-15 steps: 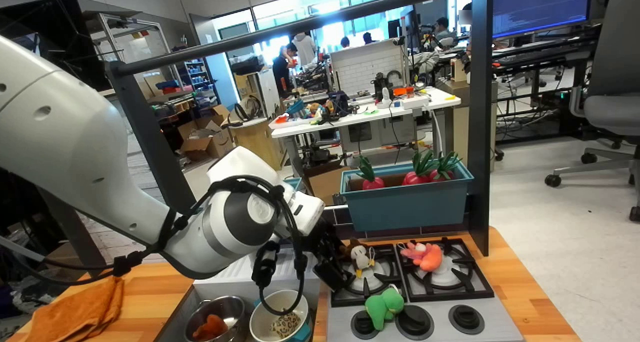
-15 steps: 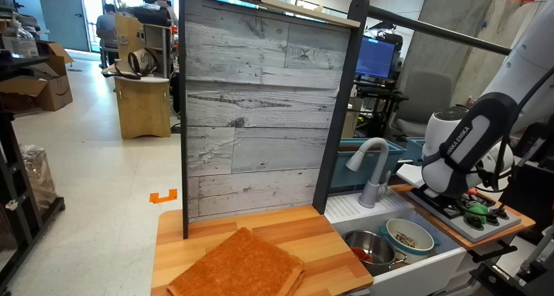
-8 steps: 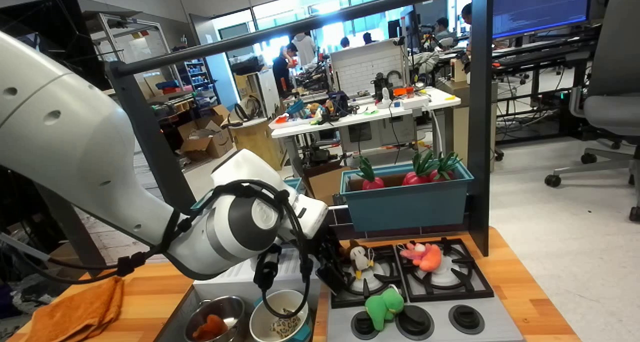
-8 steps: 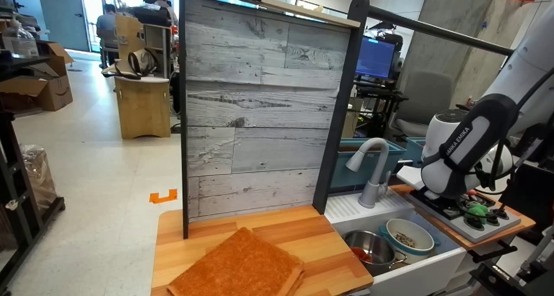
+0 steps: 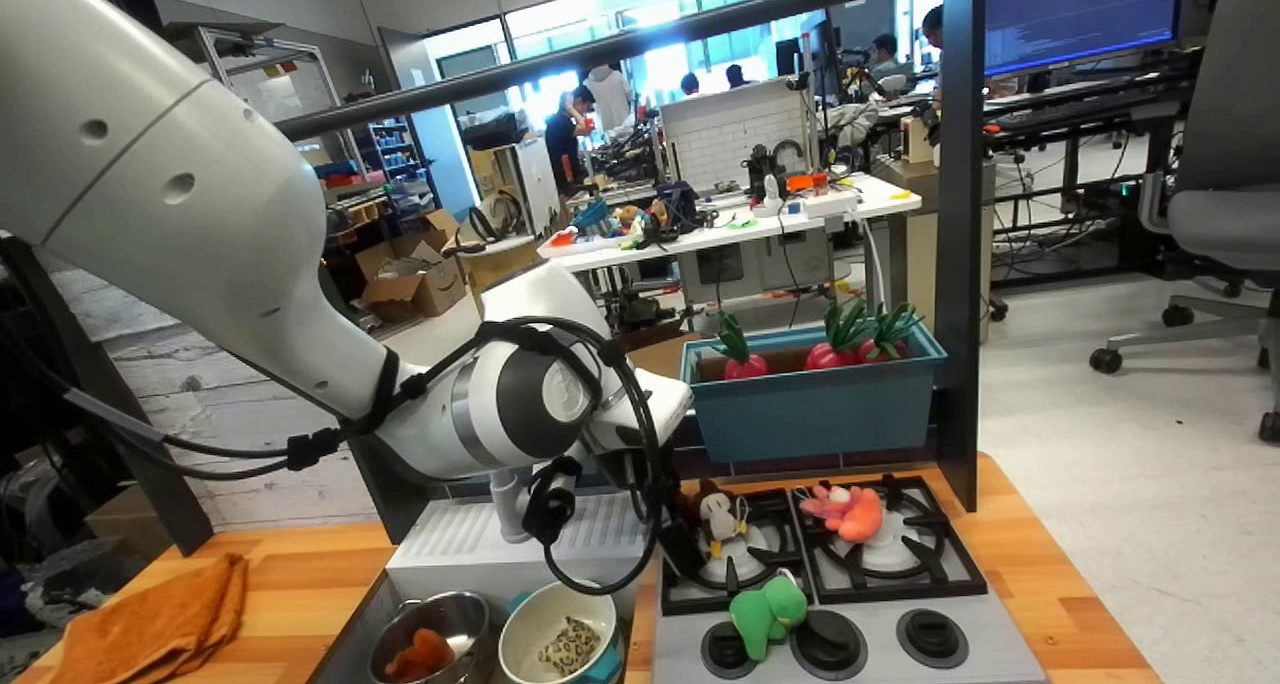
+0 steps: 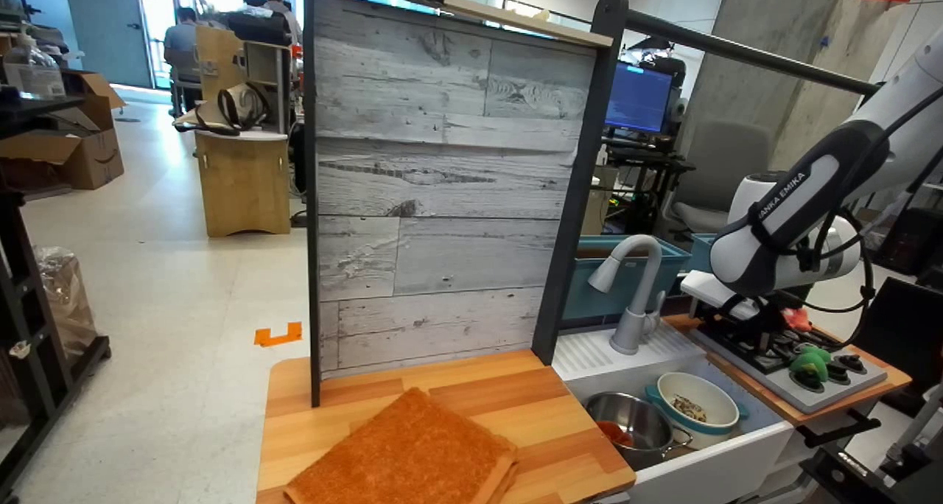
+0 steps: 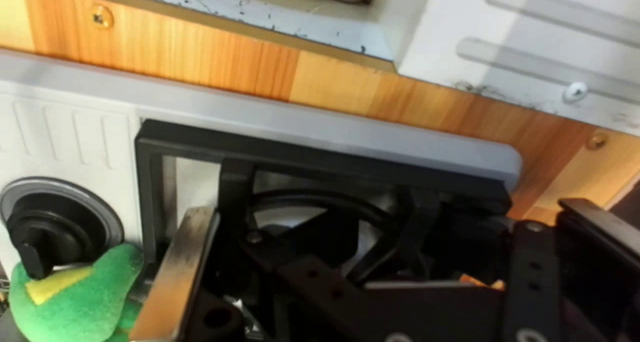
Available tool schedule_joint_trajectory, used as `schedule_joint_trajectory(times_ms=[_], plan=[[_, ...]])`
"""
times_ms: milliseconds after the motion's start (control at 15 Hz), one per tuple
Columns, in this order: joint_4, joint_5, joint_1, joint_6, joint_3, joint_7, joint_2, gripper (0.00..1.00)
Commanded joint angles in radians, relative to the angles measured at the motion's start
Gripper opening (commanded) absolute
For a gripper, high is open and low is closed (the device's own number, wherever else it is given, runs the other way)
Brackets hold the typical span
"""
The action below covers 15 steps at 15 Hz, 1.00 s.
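Observation:
My gripper (image 5: pixel 682 544) points down over the left burner of the toy stove (image 5: pixel 880 654), close beside a plush toy (image 5: pixel 720 516) with brown and white fur. In the wrist view its two dark fingers stand apart; black grate shows in the gap of the gripper (image 7: pixel 390 237). Small orange bits, perhaps part of that plush, peek out low near the right finger. Whether the plush is touched cannot be made out, as the gripper covers it. A pink-orange plush (image 5: pixel 850 514) lies on the right burner. A green plush (image 7: pixel 75 302) rests against the stove knobs.
Left of the stove, a sink holds a steel pot (image 5: pixel 435 604) and a white-and-teal pot (image 5: pixel 540 604), each with something inside. A grey faucet (image 6: pixel 635 298) rises behind. A blue planter (image 5: pixel 815 419) hangs behind the burners, beside a dark post (image 5: pixel 960 264). An orange towel (image 6: pixel 412 452) lies on the counter.
The arm's wrist has risen and shifted right in an exterior view, and the hand stands more upright. The fingers stay beside the brown and white plush. The toys have not visibly moved.

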Motion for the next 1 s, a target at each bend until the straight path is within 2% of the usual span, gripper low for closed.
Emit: schedule_joint_trajectory(times_ms=[0,67,200,267,333,400,600,667,733,933], plan=[[0.001,-0.006,0.019,-0.037,0.029,0.026,-0.015,0.58],[-0.011,-0.008,0.033,-0.008,0.013,0.039,-0.014,0.61],[-0.03,-0.009,0.052,0.062,-0.003,0.051,-0.017,0.75],[-0.038,-0.006,0.055,0.094,-0.002,0.053,-0.015,0.33],[-0.039,-0.002,0.057,0.108,-0.003,0.061,-0.01,0.36],[-0.044,0.001,0.058,0.126,-0.002,0.062,-0.008,0.34],[-0.058,0.006,0.061,0.137,-0.011,0.055,-0.022,0.14],[-0.067,0.004,0.065,0.141,-0.015,0.052,-0.033,0.58],[-0.077,0.003,0.066,0.152,-0.017,0.048,-0.043,0.58],[-0.081,0.003,0.069,0.166,-0.022,0.041,-0.056,0.76]])
